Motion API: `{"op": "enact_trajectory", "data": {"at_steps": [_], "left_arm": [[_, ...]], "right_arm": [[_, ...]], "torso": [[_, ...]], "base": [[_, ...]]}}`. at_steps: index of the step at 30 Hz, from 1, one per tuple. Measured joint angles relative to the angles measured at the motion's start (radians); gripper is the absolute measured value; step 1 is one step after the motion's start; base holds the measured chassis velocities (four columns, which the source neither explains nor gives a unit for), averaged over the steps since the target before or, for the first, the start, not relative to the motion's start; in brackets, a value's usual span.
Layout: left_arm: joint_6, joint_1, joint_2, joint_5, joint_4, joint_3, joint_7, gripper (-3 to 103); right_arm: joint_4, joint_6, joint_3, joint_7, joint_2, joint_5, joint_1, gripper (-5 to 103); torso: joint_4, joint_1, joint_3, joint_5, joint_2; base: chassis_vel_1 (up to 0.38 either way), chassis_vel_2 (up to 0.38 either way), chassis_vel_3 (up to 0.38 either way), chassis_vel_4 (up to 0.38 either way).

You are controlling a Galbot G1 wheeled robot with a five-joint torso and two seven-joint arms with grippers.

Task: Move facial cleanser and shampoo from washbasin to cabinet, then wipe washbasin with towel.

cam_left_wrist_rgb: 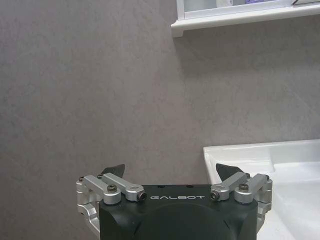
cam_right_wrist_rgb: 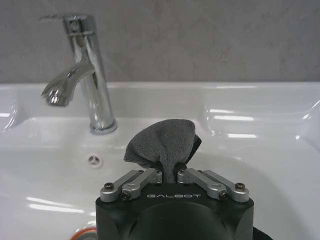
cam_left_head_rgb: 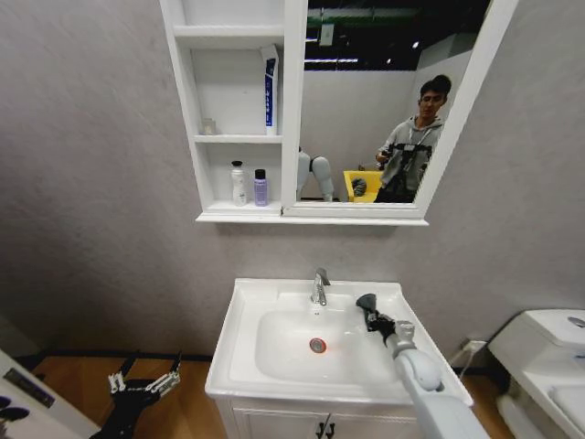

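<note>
Right gripper (cam_left_head_rgb: pixel 367 303): we find it in the head view over the washbasin (cam_left_head_rgb: pixel 239 352), right of the chrome faucet (cam_left_head_rgb: pixel 320 285), above the bowl's right side. The right wrist view resolves what the head view leaves as a dark lump: the jaws are closed together on the towel (cam_right_wrist_rgb: pixel 163 145), a dark grey cloth bunched and standing up from the fingertips, clear of the ceramic as far as we can tell. That view also gives the faucet (cam_right_wrist_rgb: pixel 80 70) close up, the overflow hole below it, and an arc of the red-ringed drain (cam_right_wrist_rgb: pixel 84 233) at the frame edge.

Left gripper (cam_left_head_rgb: pixel 144 385): parked low beside the basin's left edge, over the wooden floor. In the left wrist view its fingers (cam_left_wrist_rgb: pixel 113 170) stand well apart, holding nothing, facing the grey wall with the basin corner (cam_left_wrist_rgb: pixel 220 152) to one side.

Cabinet (cam_left_head_rgb: pixel 187 87): the head view shows a white bottle (cam_left_head_rgb: pixel 239 183) and a purple bottle (cam_left_head_rgb: pixel 260 187) side by side on the lowest shelf, and a tall blue-and-white tube (cam_left_head_rgb: pixel 270 90) upright on the middle shelf.
</note>
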Motion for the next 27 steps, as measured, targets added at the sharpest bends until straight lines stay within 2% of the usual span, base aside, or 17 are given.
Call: {"op": "enact_trajectory", "data": {"at_steps": [6,12,21,23,27], "left_arm": [[0.0,0.0,0.0,0.0,0.0,0.0,0.0,100],[0.0,0.0,0.0,0.0,0.0,0.0,0.0,100],[0.0,0.0,0.0,0.0,0.0,0.0,0.0,100],[0.0,0.0,0.0,0.0,0.0,0.0,0.0,100],[0.0,0.0,0.0,0.0,0.0,0.0,0.0,100]], "right_arm": [[-0.08,-0.038,-0.071,0.018,0.009,-0.031,0.02,8],[-0.186,-0.13,-0.119,0.031,-0.024,0.033,0.093,8],[-0.286,-0.182,-0.167,0.03,-0.063,0.04,0.176,8],[-0.307,-0.191,-0.181,0.024,-0.062,0.044,0.193,8],[-0.374,-0.192,-0.209,0.014,-0.012,0.036,0.237,8]], "torso": [[0.0002,0.0,0.0,0.0002,0.0],[0.0,0.0,0.0,-0.0002,0.0],[0.0,0.0,0.0,-0.0002,0.0],[-0.0001,0.0,0.0,-0.0006,0.0],[-0.0001,0.0,0.0,-0.001,0.0]], "base": [[0.0,0.0,0.0,0.0],[0.0,0.0,0.0,0.0],[0.0,0.0,0.0,0.0],[0.0,0.0,0.0,0.0],[0.0,0.0,0.0,0.0]]}}
